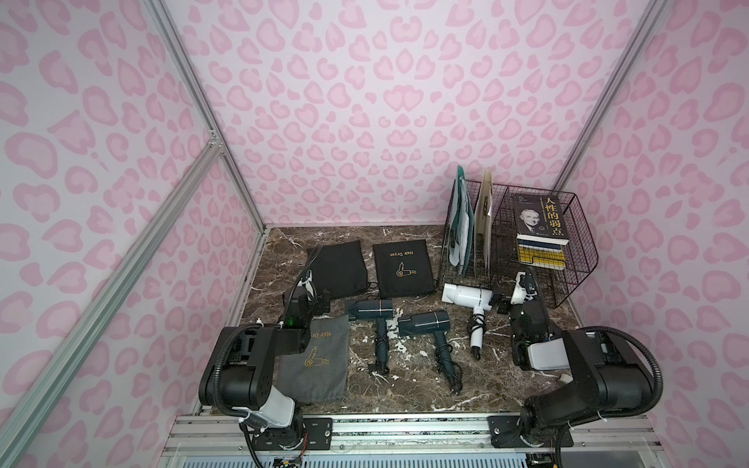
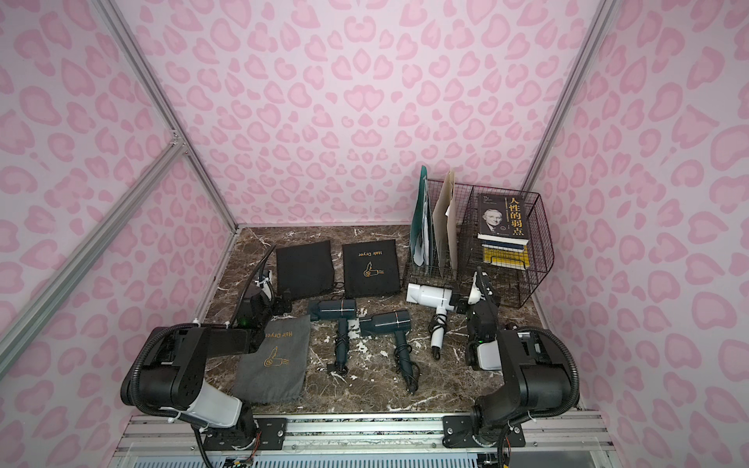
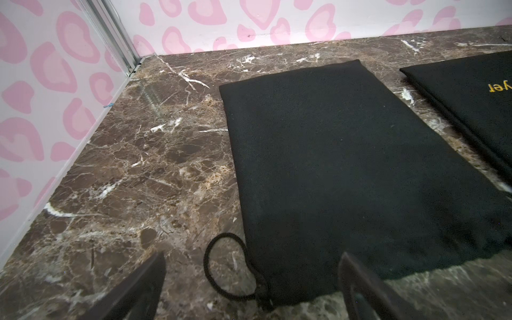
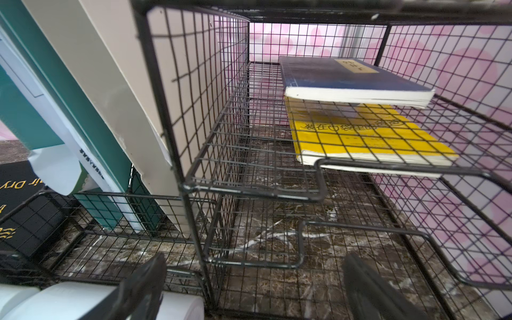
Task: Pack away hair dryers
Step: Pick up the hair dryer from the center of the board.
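Across both top views, left teal dryer (image 1: 369, 310), right teal dryer (image 1: 425, 322) and white dryer (image 1: 466, 295) lie unpacked mid-table. Through the left wrist, our left gripper (image 3: 252, 263), jaws spread, faces the plain black pouch (image 3: 346, 166). We should pinch only its top layer; open tabletop (image 3: 124, 180) lies to its left. Through the right wrist, our right gripper (image 4: 255, 263), spread too, crowds the wire rack (image 4: 194, 188), so we should back out first.

The left arm (image 1: 251, 356) is hiding part of the grey pouch (image 1: 324, 364); the white dryer (image 4: 61, 299) is running off the right wrist view.
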